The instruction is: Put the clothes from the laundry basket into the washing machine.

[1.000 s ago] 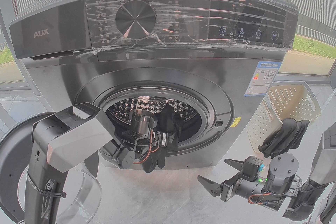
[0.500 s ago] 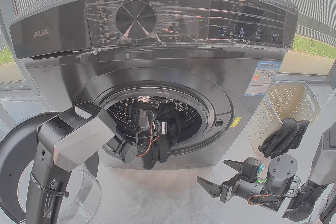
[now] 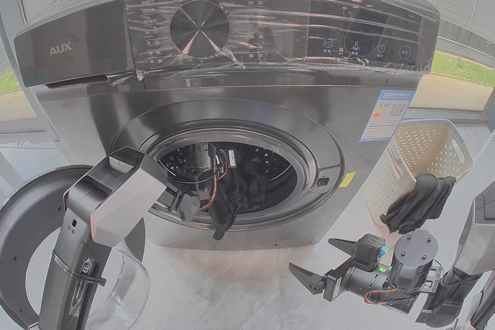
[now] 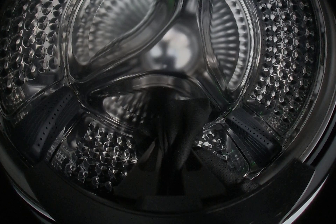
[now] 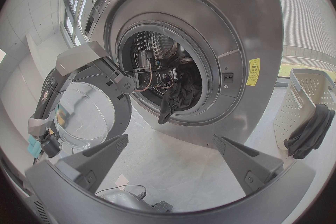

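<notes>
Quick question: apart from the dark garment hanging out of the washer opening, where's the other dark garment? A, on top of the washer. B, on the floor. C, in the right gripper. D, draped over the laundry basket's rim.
D: the other dark garment hangs over the rim of the laundry basket, and the right gripper is open with nothing in it.

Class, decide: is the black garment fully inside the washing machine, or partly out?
Partly out: the garment hangs over the opening's lower rim; the rest lies inside.
</notes>
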